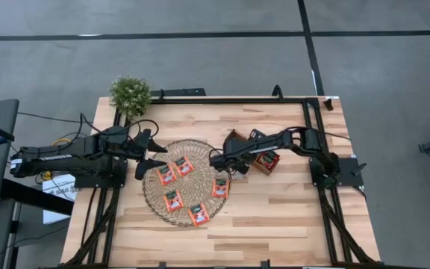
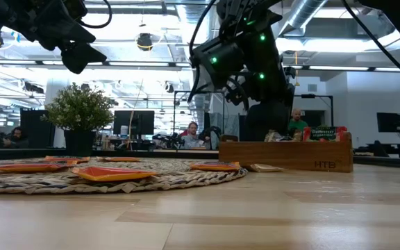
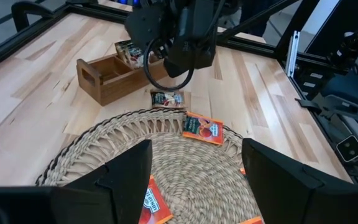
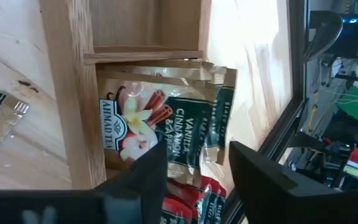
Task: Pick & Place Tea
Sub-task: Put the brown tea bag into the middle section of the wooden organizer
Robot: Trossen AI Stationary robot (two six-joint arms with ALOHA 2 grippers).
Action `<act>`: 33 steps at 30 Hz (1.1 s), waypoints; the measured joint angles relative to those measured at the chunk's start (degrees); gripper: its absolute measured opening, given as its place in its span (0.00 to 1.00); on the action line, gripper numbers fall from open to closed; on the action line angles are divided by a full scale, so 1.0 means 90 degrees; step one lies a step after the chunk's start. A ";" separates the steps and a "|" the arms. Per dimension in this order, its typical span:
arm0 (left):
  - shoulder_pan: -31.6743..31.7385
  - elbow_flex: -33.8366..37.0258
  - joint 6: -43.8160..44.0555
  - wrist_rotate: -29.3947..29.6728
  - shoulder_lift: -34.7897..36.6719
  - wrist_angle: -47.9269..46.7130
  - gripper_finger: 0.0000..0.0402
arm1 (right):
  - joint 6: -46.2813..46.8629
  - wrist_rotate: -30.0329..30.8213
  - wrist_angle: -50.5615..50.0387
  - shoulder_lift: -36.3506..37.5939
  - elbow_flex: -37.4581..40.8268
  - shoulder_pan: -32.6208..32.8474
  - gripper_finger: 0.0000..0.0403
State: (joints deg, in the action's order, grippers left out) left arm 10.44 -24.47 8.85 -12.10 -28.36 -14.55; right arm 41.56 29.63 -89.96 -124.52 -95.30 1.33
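Observation:
Several red-orange tea sachets (image 1: 173, 199) lie flat on the round wicker mat (image 1: 155, 202) in the middle of the table. One dark sachet (image 3: 166, 98) lies on the wood between the mat and the wooden tray (image 3: 104, 78). Gold-and-green sachets (image 4: 160, 121) and red ones (image 4: 197, 199) stand in the tray's compartments. My right gripper (image 4: 194, 171) hangs open over the tray's end nearest the mat, pointing steeply down, with nothing between its fingers. My left gripper (image 3: 194, 174) is raised over the mat's left edge, open wide and empty.
A small potted plant (image 1: 130, 93) stands at the table's far left corner. A black frame (image 1: 304, 101) runs along the table's edges. The strip of table in front of the mat (image 1: 275, 224) is bare wood. People sit in the room beyond the far edge.

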 joint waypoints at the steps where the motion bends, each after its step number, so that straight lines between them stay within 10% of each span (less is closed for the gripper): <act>1: -0.0001 0.0000 -0.0001 -0.0001 0.0000 0.0001 0.60 | -0.0002 -0.0027 -0.0028 0.0014 -0.0042 0.0018 0.43; 8: 0.0000 0.0000 0.0078 0.0000 0.0000 0.0000 0.60 | -0.0384 -0.0483 0.0001 0.0183 -0.0725 0.0250 0.45; 21: 0.0000 -0.0002 0.0160 0.0000 0.0000 -0.0005 0.60 | -0.4554 -0.0965 0.0850 0.0290 -0.1060 0.1378 0.40; 33: -0.0001 -0.0002 0.0358 -0.0002 -0.0001 0.0002 0.60 | -0.5434 -0.1182 0.1463 0.0293 -0.0936 0.0815 0.33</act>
State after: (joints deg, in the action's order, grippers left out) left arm 10.42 -24.49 12.08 -12.12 -28.37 -14.52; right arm -7.35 18.99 -76.80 -121.89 -103.72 8.67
